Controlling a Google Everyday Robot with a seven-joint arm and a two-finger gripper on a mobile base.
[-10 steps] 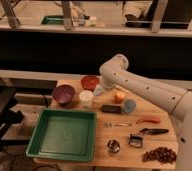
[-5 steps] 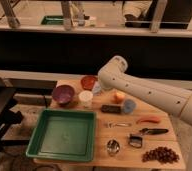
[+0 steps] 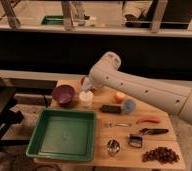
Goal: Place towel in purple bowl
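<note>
Gripper (image 3: pixel 86 86): clamped on towel (image 3: pixel 86 83), hovering over white cup (image 3: pixel 86 98). Purple bowl (image 3: pixel 63 94): near, at its 9 o'clock. Step: carry. Next: shift over bowl, release.

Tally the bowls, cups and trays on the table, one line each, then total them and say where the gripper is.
Bowls: 2, purple bowl and red-orange bowl
Cups: 1, white cup
Trays: 1, green tray
Total: 4
Gripper: above the white cup, by the red-orange bowl.

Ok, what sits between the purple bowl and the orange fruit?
The white cup, seen in the camera view; the gripper hangs just above it.
</note>
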